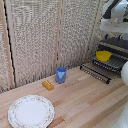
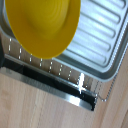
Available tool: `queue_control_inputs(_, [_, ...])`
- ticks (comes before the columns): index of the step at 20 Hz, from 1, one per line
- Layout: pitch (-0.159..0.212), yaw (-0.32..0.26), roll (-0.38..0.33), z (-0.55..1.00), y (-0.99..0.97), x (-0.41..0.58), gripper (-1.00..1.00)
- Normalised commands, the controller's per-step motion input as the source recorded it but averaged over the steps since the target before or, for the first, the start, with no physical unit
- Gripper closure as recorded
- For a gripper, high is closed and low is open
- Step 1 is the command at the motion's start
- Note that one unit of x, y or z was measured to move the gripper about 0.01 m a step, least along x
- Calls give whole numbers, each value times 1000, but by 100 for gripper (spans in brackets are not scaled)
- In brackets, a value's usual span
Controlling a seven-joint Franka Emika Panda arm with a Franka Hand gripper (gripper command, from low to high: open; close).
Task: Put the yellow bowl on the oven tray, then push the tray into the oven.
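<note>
On the wooden table [image 1: 85, 100], the yellow dish [image 1: 103, 55] sits on the baking sheet [image 1: 112, 63] under the grabber [image 1: 113, 36], whose jaws are open.

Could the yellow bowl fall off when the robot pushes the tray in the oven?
Maybe. Some things could go wrong:
1. The yellow bowl looks tilted on the tray, so a quick shove might make it slide or tip.
2. The open oven door sticks out below the tray, so the arm could bump it.
3. The grabber hangs right above the bowl and could knock it coming down.
</note>
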Motion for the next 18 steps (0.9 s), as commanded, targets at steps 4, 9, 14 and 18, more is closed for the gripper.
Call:
queue_control_inputs(4, [162, 5, -375, 0, 377, -427, -100])
queue_control_inputs(9, [126, 0, -375, 0, 381, -422, -100])
queue_control_inputs(14, [102, 28, -375, 0, 271, -230, -100])
queue_control_inputs(18, [138, 202, -142, 0, 322, 173, -100])
